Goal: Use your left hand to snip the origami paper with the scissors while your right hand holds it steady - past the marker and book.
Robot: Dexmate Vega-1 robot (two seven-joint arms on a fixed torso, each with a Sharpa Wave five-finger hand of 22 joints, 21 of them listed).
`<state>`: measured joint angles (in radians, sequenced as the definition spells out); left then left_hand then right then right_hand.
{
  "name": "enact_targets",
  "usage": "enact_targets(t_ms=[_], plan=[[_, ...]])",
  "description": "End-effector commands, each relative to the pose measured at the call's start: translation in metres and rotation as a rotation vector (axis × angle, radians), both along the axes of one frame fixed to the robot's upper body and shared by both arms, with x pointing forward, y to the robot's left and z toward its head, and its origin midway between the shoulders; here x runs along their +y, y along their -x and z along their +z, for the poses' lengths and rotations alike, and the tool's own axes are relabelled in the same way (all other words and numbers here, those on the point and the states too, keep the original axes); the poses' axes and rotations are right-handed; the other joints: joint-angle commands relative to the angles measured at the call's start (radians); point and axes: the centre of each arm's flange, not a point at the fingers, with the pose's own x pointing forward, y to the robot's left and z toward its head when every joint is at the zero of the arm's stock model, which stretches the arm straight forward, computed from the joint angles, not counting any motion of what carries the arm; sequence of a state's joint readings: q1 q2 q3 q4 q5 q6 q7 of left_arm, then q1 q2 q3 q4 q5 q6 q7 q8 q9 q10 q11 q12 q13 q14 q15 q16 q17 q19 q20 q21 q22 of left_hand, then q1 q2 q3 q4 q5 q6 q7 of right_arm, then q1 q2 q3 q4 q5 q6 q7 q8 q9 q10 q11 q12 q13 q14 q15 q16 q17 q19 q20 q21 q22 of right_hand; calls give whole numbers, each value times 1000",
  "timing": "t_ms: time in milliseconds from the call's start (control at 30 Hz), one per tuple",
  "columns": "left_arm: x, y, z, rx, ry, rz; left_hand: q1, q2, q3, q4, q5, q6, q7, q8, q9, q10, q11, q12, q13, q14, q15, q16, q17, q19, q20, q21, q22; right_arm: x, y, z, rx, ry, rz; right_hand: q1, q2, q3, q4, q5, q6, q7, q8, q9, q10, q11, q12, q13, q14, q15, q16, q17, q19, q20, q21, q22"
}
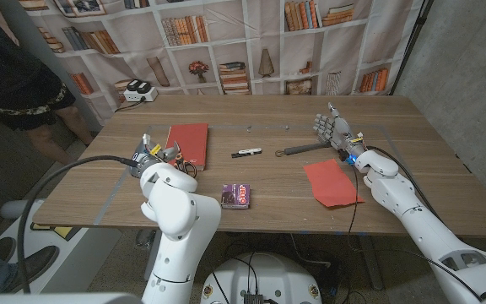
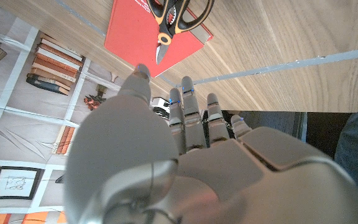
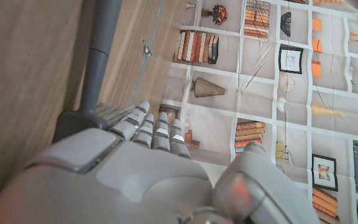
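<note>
The red origami paper [image 1: 333, 182] lies flat on the table at the right, near the front edge. My right hand [image 1: 334, 128] stands beyond it with fingers pointing forward, holding nothing; the right wrist view shows its palm side. The scissors [image 1: 184, 161], with black and orange handles, lie at the near edge of the red book [image 1: 186, 142]; in the left wrist view the scissors [image 2: 176, 18] have their blade tip on the book [image 2: 135, 40]. My left hand [image 1: 146, 157] hovers just left of them, its fingers [image 2: 194, 115] stretched out and empty. A black marker [image 1: 245, 153] lies mid-table.
A grey long-handled tool [image 1: 298, 151] lies next to my right hand, its handle [image 3: 101, 43] running away along the wood. A small purple box [image 1: 237, 195] sits near the front edge. A white charger [image 1: 139, 90] stands at the back left. A person [image 1: 11, 76] stands beyond the table's left corner.
</note>
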<state>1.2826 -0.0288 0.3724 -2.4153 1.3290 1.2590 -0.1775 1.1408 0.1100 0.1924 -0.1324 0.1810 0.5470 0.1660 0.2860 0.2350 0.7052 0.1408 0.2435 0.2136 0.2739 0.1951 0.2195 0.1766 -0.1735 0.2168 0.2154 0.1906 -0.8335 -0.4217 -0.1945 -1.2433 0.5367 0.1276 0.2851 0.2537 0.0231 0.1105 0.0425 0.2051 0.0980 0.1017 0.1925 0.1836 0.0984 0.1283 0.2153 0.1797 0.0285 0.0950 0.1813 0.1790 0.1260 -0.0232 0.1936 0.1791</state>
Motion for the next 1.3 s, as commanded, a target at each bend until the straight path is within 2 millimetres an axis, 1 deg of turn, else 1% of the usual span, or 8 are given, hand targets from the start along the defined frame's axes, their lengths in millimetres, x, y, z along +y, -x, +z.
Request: enact_targets(t_ms=[33,433,600,800,967,1133,1300], plan=[[13,-13,-5,27,54,-16,1,9,9,0,-1,4,43,0,2,6,4,-4,0,7,3,5,3,-57,5,4,3,4,0,-3,19,9,-6,8,4,1,-5,-2,-3,-6,3,4,4,3,-4,3,-1,7,3,2,2,6,4,5],[12,-25,0,70,34,-47,-1,10,10,2,-2,-2,43,-5,1,3,2,-9,0,3,10,1,3,-52,5,4,3,6,-2,-7,26,-4,-6,8,5,0,-7,-4,-3,-6,3,4,4,3,-5,3,-1,7,3,2,2,6,4,5],[11,-27,0,116,20,-19,-8,7,8,6,-4,0,44,-6,1,9,10,-10,-1,5,13,0,3,-50,5,4,2,6,-5,-9,33,-8,-4,8,5,0,-8,-4,-3,-6,3,4,4,4,-5,3,-1,7,3,2,2,6,4,5],[11,-28,4,183,13,-6,-31,3,0,20,-5,6,47,-9,-1,17,25,-12,-3,14,15,0,4,-47,5,3,2,7,-8,-10,41,-8,4,8,6,0,-8,-5,-3,-6,3,4,4,4,-5,3,-1,8,3,2,1,7,4,5],[7,-30,7,234,-7,3,-44,3,-4,27,-5,9,47,-11,-3,25,33,-11,-4,18,15,0,4,-46,5,2,1,7,-10,-10,42,-7,6,8,6,0,-9,-5,-4,-6,2,4,5,4,-5,3,-2,9,3,2,0,6,4,5],[6,-32,7,248,-5,-7,-54,6,-6,34,-5,20,46,-10,-4,32,35,-11,-6,29,10,1,4,-44,5,1,1,6,-11,-10,45,-3,9,8,6,-1,-9,-6,-4,-6,2,4,5,4,-5,3,-1,9,3,2,0,6,5,5],[2,-33,6,258,-12,-19,-57,5,-6,35,-4,26,45,-11,-5,35,31,-11,-7,36,4,0,3,-41,5,1,1,4,-11,-10,48,-1,11,8,6,-1,-10,-6,-4,-6,2,4,5,4,-5,3,-2,10,3,2,0,6,5,5]])
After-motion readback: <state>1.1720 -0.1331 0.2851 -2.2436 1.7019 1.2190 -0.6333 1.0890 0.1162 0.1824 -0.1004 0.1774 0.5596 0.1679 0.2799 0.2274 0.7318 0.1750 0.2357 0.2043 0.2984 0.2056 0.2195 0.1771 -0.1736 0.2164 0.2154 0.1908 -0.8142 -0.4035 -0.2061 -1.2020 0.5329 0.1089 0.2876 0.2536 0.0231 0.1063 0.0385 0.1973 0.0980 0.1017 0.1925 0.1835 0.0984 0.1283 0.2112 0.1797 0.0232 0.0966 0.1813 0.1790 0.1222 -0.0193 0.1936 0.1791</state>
